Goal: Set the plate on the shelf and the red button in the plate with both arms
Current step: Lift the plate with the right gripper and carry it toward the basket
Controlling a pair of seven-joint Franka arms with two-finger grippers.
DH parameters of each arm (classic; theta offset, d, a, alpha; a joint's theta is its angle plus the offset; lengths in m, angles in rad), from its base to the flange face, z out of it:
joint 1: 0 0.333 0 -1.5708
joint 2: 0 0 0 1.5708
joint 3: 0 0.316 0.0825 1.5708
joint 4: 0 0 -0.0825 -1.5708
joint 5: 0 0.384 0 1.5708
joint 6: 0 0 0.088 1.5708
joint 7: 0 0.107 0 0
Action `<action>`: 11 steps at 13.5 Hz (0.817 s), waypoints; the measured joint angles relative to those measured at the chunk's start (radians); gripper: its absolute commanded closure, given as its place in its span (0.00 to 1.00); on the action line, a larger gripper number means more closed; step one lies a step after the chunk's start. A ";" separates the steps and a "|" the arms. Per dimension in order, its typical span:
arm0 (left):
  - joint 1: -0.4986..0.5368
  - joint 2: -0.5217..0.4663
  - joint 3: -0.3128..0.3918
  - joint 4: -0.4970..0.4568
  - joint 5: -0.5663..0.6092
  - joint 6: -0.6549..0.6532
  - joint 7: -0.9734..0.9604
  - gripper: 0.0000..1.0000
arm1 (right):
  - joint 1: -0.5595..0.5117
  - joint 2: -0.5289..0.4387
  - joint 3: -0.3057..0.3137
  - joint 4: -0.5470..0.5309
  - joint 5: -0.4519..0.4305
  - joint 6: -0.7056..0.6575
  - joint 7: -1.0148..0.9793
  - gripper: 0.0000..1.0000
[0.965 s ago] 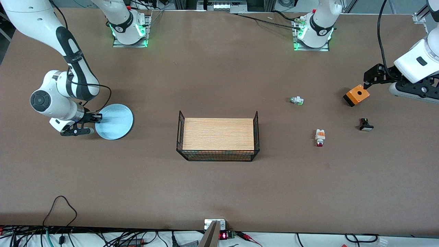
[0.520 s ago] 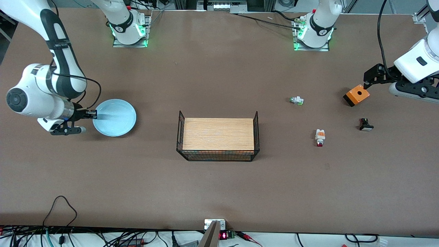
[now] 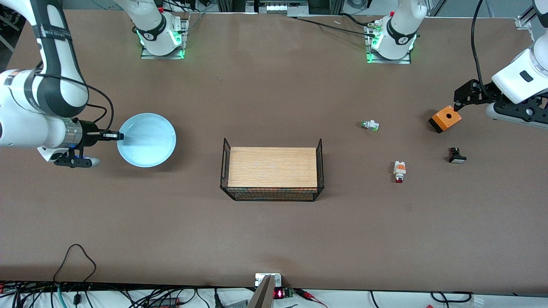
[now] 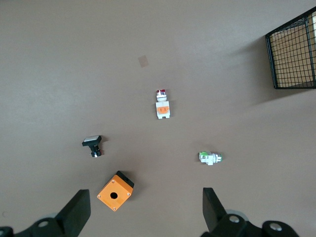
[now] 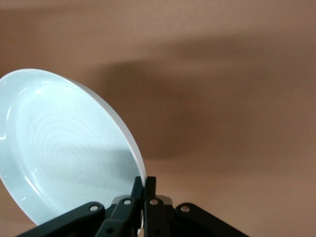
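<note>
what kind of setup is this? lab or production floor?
Most likely a robotics lab bench. Two arm bases are bolted to a brown table, loose cables run along its edge, and the items are test props: a plate, a wire basket, a red button.

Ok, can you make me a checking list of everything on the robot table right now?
Surface: brown table, flat, no spills seen.
Job's things: round pale-blue plate lifted and tilted; tiny white push-button part with orange block and red cap lying on the table toward the left arm's end.
Clutter: wooden-floored black wire basket mid-table; white-and-green button part; black white-capped button; orange box with a hole.
Grippers: right gripper pinches the plate's rim; left gripper open, over the orange box.
Cables: black cable loops at the table edge nearest the camera.
Surroundings: equipment beyond the far table edge; power gear and a grey stand along the near edge.
</note>
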 measured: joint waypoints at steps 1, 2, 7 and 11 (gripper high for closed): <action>0.000 0.000 0.000 0.000 0.000 0.000 0.000 0.00 | 0.001 -0.011 0.020 0.020 0.025 -0.038 0.067 1.00; 0.000 0.000 0.000 0.000 0.000 0.000 0.000 0.00 | 0.001 -0.019 0.041 0.042 0.047 -0.072 0.139 1.00; 0.000 0.000 0.000 0.000 0.000 0.000 -0.013 0.00 | 0.005 -0.035 0.183 0.156 0.124 -0.147 0.539 1.00; -0.001 0.000 -0.002 0.000 0.000 -0.001 -0.079 0.00 | 0.060 -0.037 0.246 0.213 0.140 -0.147 0.779 1.00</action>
